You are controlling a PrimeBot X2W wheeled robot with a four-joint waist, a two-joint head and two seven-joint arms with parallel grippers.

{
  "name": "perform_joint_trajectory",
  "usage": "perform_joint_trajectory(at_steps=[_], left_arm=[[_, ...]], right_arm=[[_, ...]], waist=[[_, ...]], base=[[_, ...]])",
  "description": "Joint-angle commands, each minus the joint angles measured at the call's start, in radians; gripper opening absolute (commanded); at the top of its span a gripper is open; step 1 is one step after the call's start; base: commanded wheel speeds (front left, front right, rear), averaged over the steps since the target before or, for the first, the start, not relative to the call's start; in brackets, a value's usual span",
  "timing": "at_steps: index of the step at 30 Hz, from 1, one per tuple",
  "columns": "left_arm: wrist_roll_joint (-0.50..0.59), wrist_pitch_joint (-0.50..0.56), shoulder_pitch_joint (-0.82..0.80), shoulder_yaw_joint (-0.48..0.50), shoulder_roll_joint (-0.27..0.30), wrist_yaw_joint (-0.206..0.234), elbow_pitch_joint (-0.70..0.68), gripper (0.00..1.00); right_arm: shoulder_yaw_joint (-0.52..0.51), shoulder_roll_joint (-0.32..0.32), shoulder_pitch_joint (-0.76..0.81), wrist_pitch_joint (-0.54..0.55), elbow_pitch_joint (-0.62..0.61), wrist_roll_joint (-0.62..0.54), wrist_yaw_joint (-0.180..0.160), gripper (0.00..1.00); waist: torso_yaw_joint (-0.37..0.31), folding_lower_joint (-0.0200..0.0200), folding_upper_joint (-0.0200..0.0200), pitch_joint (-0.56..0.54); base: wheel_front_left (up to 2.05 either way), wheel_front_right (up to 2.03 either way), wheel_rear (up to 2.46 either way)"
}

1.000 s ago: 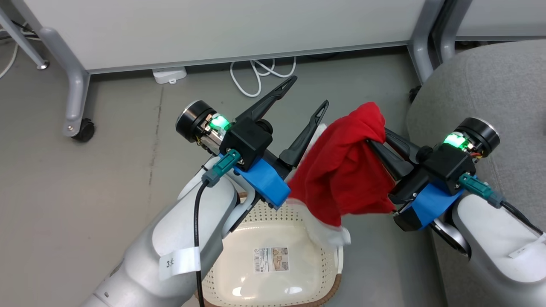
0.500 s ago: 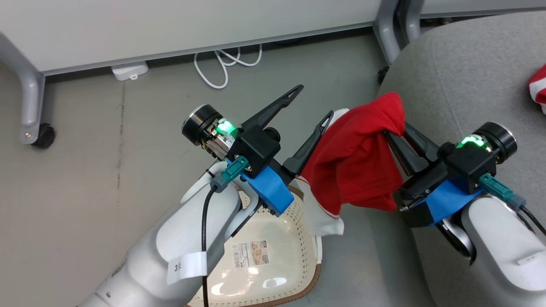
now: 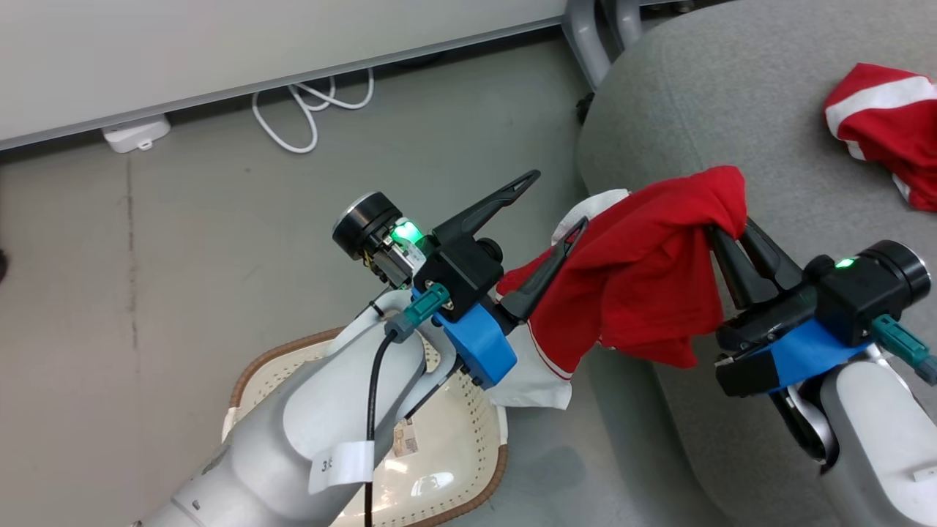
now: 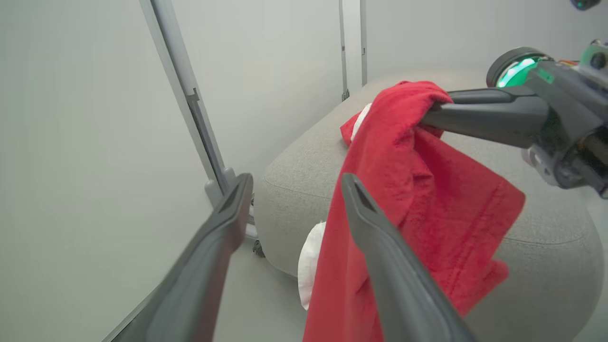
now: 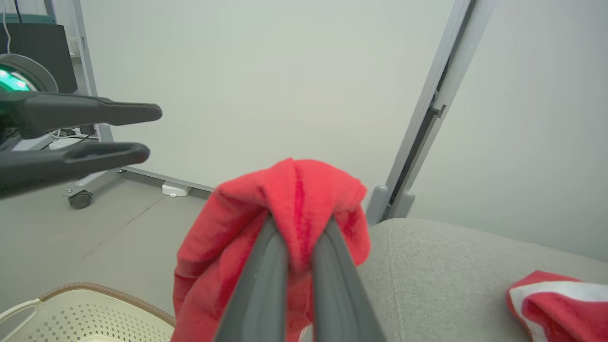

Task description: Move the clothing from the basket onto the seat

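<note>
My right gripper (image 3: 721, 228) is shut on a bunched fold of red clothing (image 3: 644, 285), which hangs in the air over the seat's left edge, its white trim dangling toward the floor. In the right wrist view the fingers (image 5: 273, 266) pinch the fabric (image 5: 285, 190). My left gripper (image 3: 558, 199) stands open and empty, its right finger just in front of the cloth (image 4: 427, 190). The cream basket (image 3: 468, 439) sits on the floor under my left forearm. A second red-and-white garment (image 3: 886, 124) lies on the grey seat (image 3: 695, 124).
A white cable (image 3: 307, 110) and a small white box (image 3: 135, 133) lie on the grey floor by the pale wall panel. A grey frame post (image 3: 585, 29) stands at the seat's far corner. Open floor stretches to the left of the basket.
The head camera has swung right, so more of the seat and the second garment have come into view. My right gripper has carried the red clothing from above the basket toward the seat's edge.
</note>
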Motion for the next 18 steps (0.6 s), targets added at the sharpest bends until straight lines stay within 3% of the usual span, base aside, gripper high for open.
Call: perform_joint_trajectory(at_steps=[1, 18], left_arm=[[-0.006, -0.005, -0.011, -0.009, 0.003, -0.001, 0.004, 1.0], [-0.033, -0.005, -0.047, -0.107, 0.012, -0.001, 0.026, 1.0]], right_arm=[[-0.022, 0.012, 0.022, -0.001, -0.008, -0.006, 0.0, 0.0], [-0.194, 0.1, 0.12, -0.001, -0.043, -0.027, 0.0, 0.0]], waist=[[-0.022, 0.0, 0.0, 0.009], [-0.129, 0.0, 0.0, 0.055]], base=[[0.0, 0.0, 0.0], [0.0, 0.0, 0.0]])
